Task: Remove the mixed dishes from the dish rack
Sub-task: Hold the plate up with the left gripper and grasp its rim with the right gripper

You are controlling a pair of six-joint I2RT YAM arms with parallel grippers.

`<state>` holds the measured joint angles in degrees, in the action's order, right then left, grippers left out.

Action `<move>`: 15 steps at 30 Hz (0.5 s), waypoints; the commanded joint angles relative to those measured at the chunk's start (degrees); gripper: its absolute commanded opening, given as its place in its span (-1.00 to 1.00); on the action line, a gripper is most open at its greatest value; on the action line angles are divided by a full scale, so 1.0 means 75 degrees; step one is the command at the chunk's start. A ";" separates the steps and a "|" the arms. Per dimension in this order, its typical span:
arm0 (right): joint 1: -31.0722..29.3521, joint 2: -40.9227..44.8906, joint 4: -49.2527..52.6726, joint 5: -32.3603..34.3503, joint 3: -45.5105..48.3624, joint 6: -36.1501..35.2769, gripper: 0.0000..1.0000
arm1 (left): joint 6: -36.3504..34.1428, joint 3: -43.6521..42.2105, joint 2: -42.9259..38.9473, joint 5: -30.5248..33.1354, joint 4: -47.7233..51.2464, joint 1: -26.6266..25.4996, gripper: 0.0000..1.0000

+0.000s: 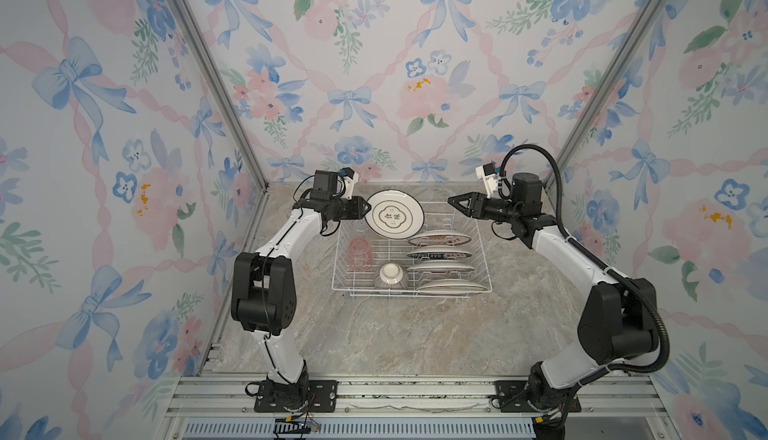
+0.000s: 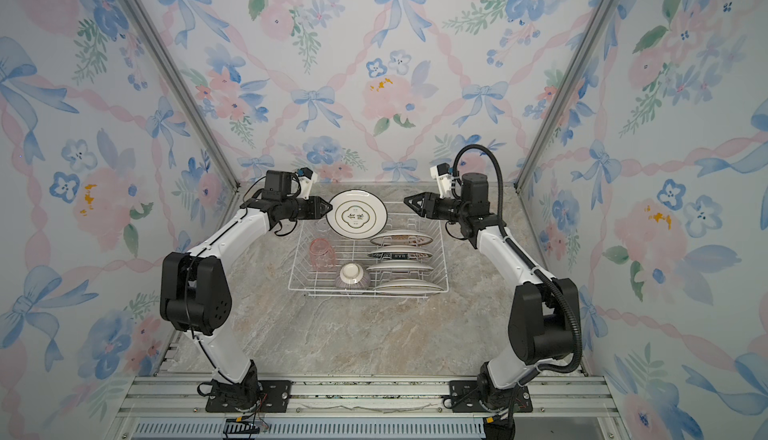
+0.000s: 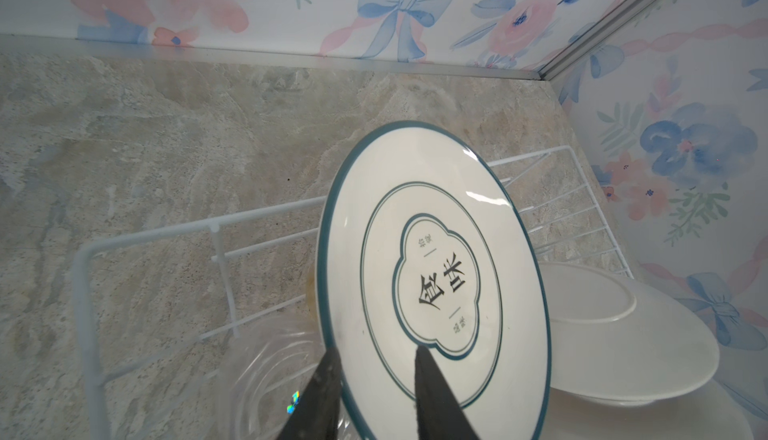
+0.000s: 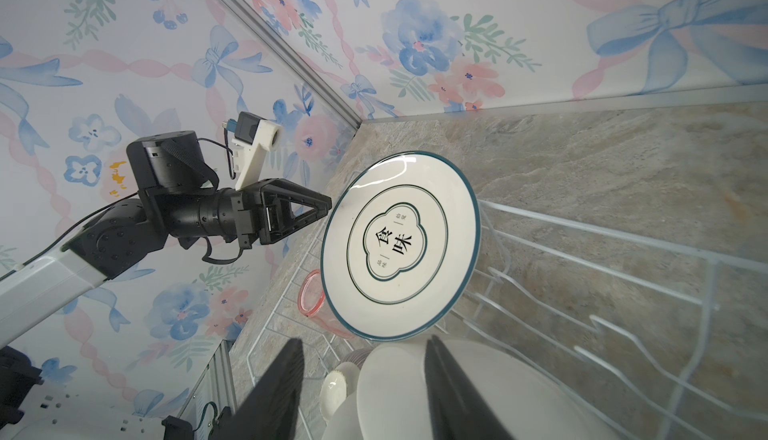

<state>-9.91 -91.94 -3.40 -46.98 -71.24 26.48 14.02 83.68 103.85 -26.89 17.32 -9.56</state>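
Unloading so far: barely begun, by the look of it; no dish seen out on the table (image 1: 395,334).
Plate being worked: teal-rimmed plate (image 1: 395,214), on edge, printed face toward the top views, at the far end of the dish rack (image 3: 214,228).
Left gripper (image 1: 368,208): astride that plate's rim, one finger on each face; pinching or slack, impossible to tell.
Right gripper (image 1: 450,201): spread and empty, near the plate's opposite edge, not touching it.
Waiting in the rack: four slotted plates (image 1: 439,267) on edge in a row; pink tumbler (image 1: 360,254); upturned bowl (image 1: 390,277), foot up; clear tumbler (image 3: 266,375) just below the left fingers.
Judged remainder: nearly everything, with this plate to be carried clear and set down first.
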 commanded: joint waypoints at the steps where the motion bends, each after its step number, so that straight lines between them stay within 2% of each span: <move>1: -0.0012 0.0247 -0.0289 -0.0140 0.0112 0.0129 0.00 | -0.0050 0.0053 0.0215 -0.0036 0.0138 0.0091 -0.33; 8: 0.0015 0.0178 -0.0402 -0.0123 0.0136 0.0208 0.00 | -0.0106 0.0055 0.0421 -0.0113 0.0122 0.0128 -0.30; 15: 0.0009 0.0142 -0.0402 -0.0074 0.0175 0.0214 0.00 | -0.0100 0.0370 0.0839 -0.0658 0.0128 0.0156 -0.51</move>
<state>-9.91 -91.94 -5.41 -46.94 -70.78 27.70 13.76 84.47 108.42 -29.02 17.47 -8.97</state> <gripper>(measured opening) 0.500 0.254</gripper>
